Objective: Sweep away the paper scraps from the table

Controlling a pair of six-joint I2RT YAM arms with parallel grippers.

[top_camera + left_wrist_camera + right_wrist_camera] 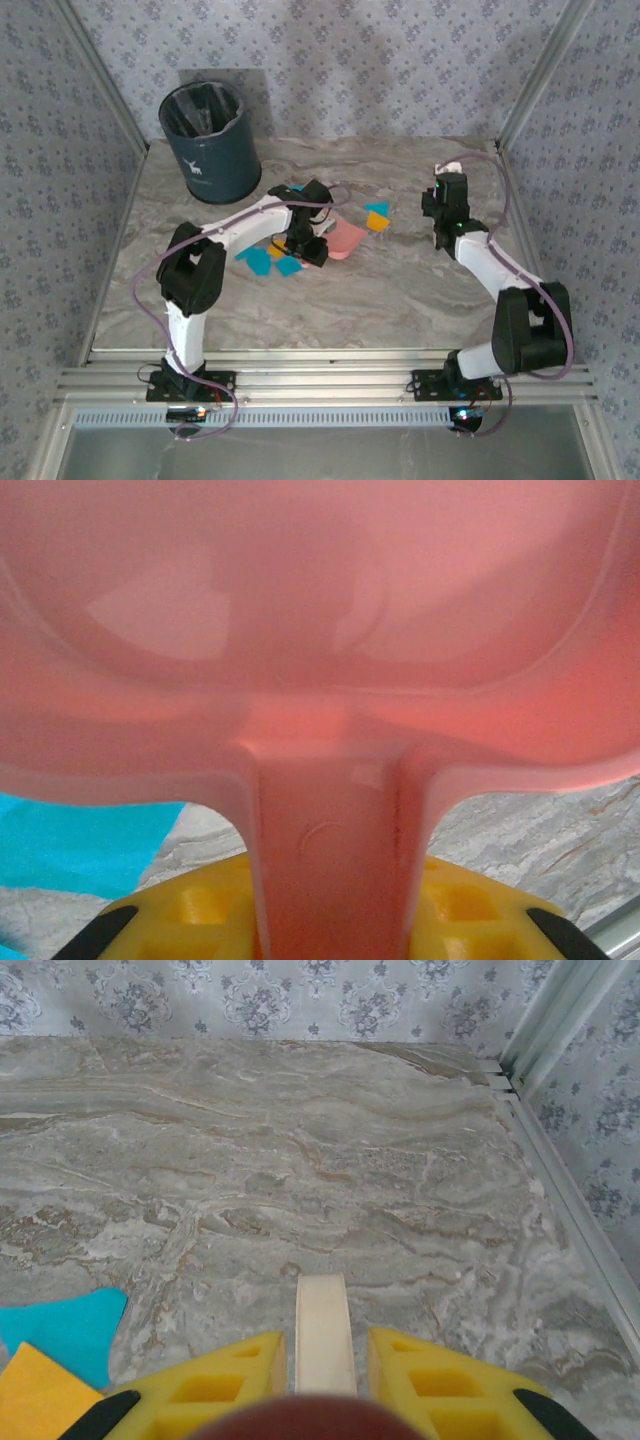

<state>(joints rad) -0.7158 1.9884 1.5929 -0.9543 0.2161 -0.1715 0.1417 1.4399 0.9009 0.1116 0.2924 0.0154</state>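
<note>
Nearest the left wrist lens, gripped the flat handle of the pink dustpan (pixel 320 630) between the yellow fingers (pixel 190 910) of the left gripper (pixel 330 900), jaws clamped on it. Saw 1 turquoise piece of the paper scraps (pixel 80 845) lying flat on the table (pixel 540 830) just left of that handle. At the right wrist, pinched a pale wooden stick (pixel 322 1320) with the right gripper (pixel 322 1355), both fingers pressed against its sides; noticed 1 turquoise and 1 orange scrap at lower left, touching. From above, found the pan at mid-table, 3 turquoise scraps just left of it, 1 turquoise and 1 orange just beyond its far right corner. Farthest off, noted a dark blue bin (pixel 210 140) upright in the far-left corner.
</note>
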